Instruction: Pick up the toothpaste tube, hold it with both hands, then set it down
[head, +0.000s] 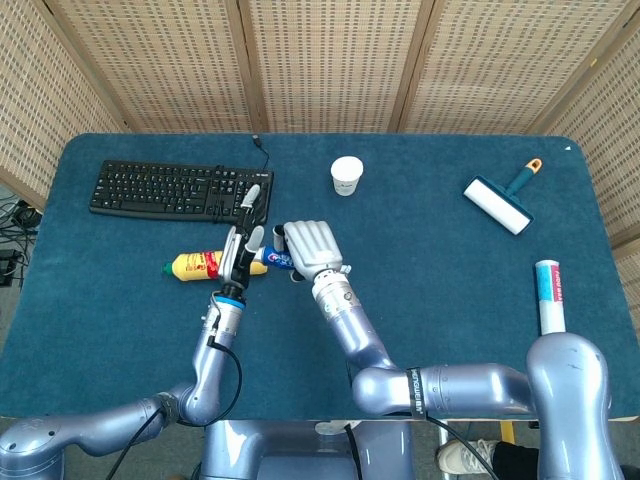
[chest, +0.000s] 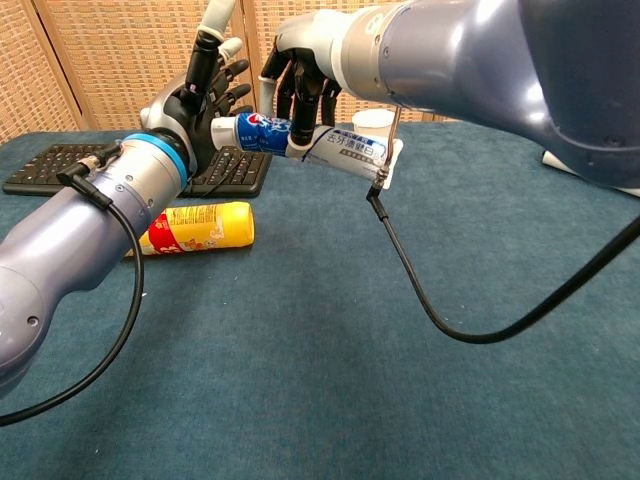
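Observation:
The blue and white toothpaste tube hangs above the table, lying roughly level with its cap end toward the left. My right hand grips it from above around the middle; in the head view that right hand covers most of the tube. My left hand is held about level at the tube's cap end, fingers spread and pointing forward, palm against or just short of the cap. No fingers of the left hand curl around the tube.
A yellow tube lies on the blue cloth under my left forearm. A black keyboard sits at the back left, a white cup at the back middle, a lint roller at the back right. A white tube lies at the right edge.

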